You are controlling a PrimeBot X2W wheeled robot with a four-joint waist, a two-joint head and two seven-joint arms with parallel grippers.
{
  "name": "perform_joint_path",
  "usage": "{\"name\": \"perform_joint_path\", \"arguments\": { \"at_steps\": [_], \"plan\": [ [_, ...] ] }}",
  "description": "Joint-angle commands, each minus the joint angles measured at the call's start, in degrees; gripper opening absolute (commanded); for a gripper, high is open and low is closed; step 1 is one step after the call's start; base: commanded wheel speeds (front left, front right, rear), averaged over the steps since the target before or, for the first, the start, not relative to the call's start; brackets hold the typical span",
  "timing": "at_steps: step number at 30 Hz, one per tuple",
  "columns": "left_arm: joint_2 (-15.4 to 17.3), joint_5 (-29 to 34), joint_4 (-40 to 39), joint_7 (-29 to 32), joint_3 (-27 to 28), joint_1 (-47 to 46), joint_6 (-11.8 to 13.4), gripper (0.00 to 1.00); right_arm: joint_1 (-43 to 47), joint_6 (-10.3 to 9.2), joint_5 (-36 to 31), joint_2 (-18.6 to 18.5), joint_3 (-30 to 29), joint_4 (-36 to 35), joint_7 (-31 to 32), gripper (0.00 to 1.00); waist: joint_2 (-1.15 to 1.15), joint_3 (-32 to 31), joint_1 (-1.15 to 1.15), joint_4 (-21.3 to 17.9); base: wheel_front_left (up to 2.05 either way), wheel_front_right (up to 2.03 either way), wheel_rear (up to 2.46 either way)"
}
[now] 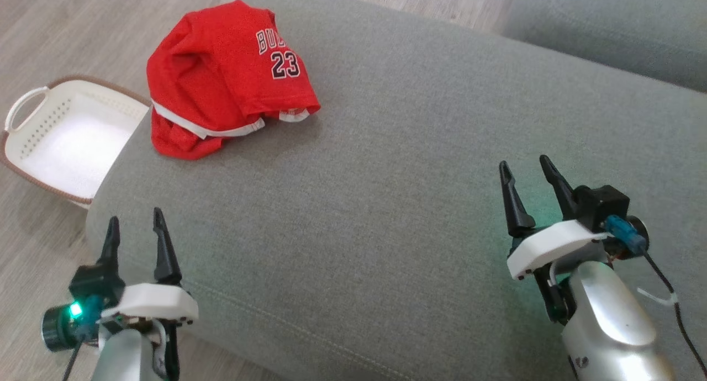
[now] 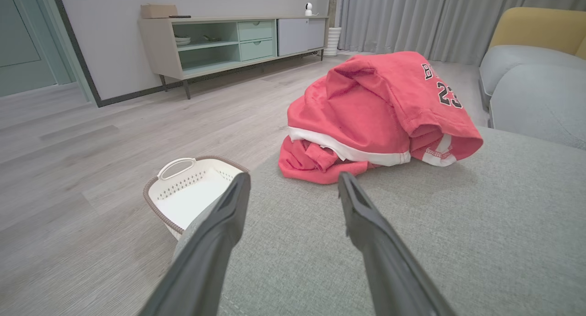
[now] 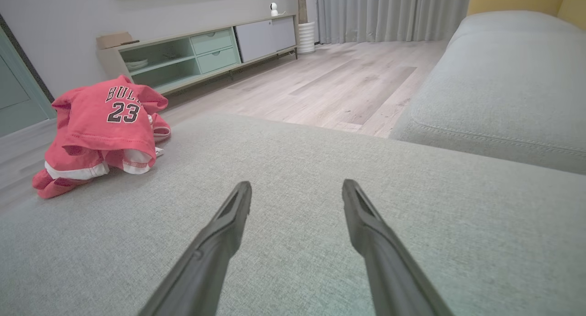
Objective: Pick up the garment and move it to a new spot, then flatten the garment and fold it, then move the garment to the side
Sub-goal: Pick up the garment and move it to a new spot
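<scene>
A crumpled red garment (image 1: 221,77) with white trim and the number 23 lies in a heap on the far left corner of the grey cushion (image 1: 386,193). My left gripper (image 1: 137,216) stands open at the cushion's near left edge, well short of the heap, nothing between its fingers. In the left wrist view the garment (image 2: 375,114) sits just beyond my left gripper (image 2: 295,181). My right gripper (image 1: 522,165) is open over the cushion's right side, far from the cloth. The right wrist view has the garment (image 3: 100,133) at far left, with my right gripper (image 3: 297,187) open.
A white perforated basket (image 1: 66,138) with a brown rim stands on the wood floor left of the cushion, also basket (image 2: 187,194). A second grey cushion (image 1: 607,27) lies at the back right. A low sideboard (image 2: 229,41) stands by the far wall.
</scene>
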Motion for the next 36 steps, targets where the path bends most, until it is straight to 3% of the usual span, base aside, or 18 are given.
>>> {"name": "perform_joint_path", "arguments": {
  "at_steps": [1,10,20,28,36],
  "plan": [
    [1.2,-0.1,-1.9,-0.6,2.1,-2.3,-0.3,1.00,-2.1,0.23,0.5,-0.2,1.4,-1.3,-0.7,1.00,0.00,0.9,0.00,0.0,0.00,0.00,0.00],
    [5.3,0.0,0.4,-0.6,2.7,-14.2,-3.1,1.00,-4.7,0.23,0.9,-3.0,4.4,-2.0,-0.7,1.00,0.00,6.8,0.00,-3.9,0.00,0.00,0.00],
    [12.2,-4.0,13.5,0.3,1.6,-33.6,-5.0,1.00,-8.8,0.23,1.8,-6.3,7.0,-5.4,-0.7,1.00,0.00,15.9,0.00,-10.2,0.00,0.00,0.00],
    [14.6,-7.9,24.6,6.6,1.9,-41.0,-5.1,1.00,-9.6,0.23,2.2,-8.0,7.2,-7.3,-0.7,1.00,0.00,20.1,0.00,-13.5,0.00,0.00,0.00],
    [15.0,-9.5,32.2,8.3,3.2,-42.7,-2.2,1.00,-9.9,0.23,2.5,-8.3,6.7,-7.5,-0.7,1.00,0.00,21.6,0.00,-14.6,0.00,0.00,0.00]
  ]
}}
